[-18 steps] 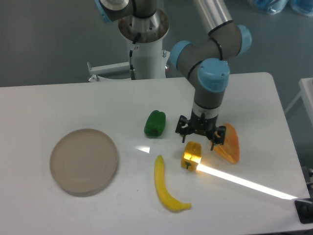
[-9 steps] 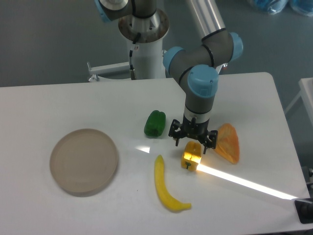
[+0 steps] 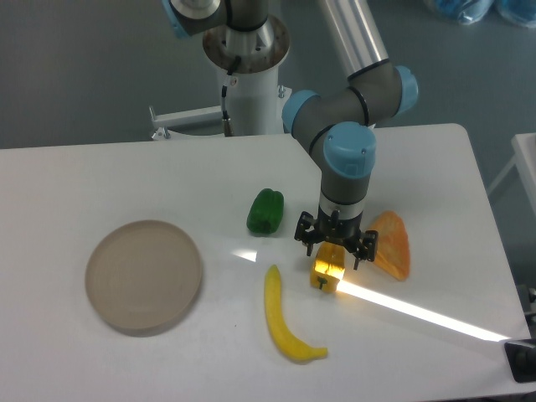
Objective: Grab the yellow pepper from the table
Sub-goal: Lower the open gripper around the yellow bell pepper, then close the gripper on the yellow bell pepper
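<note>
I have the gripper low at centre-right of the frame, its black fingers spread to either side of the yellow pepper, not closed on it. The pepper, blocky and glossy, sits on the smooth white table just below the jaws, lit by a bright streak of light. A flat orange wedge lies just to its right, a lobed green pepper to its upper left, a long curved banana below, and a round matte beige plate at left.
</note>
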Robot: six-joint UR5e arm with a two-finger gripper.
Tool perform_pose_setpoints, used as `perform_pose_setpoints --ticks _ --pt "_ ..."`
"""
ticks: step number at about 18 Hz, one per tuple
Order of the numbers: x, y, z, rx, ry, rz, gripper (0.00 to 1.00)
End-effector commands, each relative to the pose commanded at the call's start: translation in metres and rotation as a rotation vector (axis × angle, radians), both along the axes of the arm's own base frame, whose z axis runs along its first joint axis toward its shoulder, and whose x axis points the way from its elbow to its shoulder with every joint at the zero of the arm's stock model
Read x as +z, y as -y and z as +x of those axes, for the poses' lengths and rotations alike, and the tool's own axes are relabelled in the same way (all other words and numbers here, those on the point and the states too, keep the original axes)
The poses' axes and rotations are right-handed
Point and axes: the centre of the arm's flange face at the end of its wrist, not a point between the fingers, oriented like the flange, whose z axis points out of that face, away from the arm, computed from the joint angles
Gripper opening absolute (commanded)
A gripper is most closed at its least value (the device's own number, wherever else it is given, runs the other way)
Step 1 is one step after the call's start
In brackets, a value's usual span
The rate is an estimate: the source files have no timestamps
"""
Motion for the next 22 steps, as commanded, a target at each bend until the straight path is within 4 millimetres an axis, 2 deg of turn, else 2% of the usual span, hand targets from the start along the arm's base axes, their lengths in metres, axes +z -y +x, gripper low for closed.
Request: perform_pose_setpoints --ticks 5,6,8,11,13,18,22 --pt "-0.002 -0.001 -0.001 0.000 0.000 0.002 1.00" --pt "-0.001 -0.001 -0.001 0.000 -0.001 0.003 0.94" --pt "0.001 -0.002 -0.003 -0.001 -0.003 0.008 0.70" --pt "0.003 -0.003 -0.003 -0.013 -0.007 0.010 0.49" --pt "0.005 -0.003 -0.004 -0.014 -0.010 0.013 0.45" --pt "0.009 -0.003 -0.006 -0.013 -0.014 0.018 0.45" --pt "0.031 -0.008 -0.012 -0.031 -0.050 0.042 0.45"
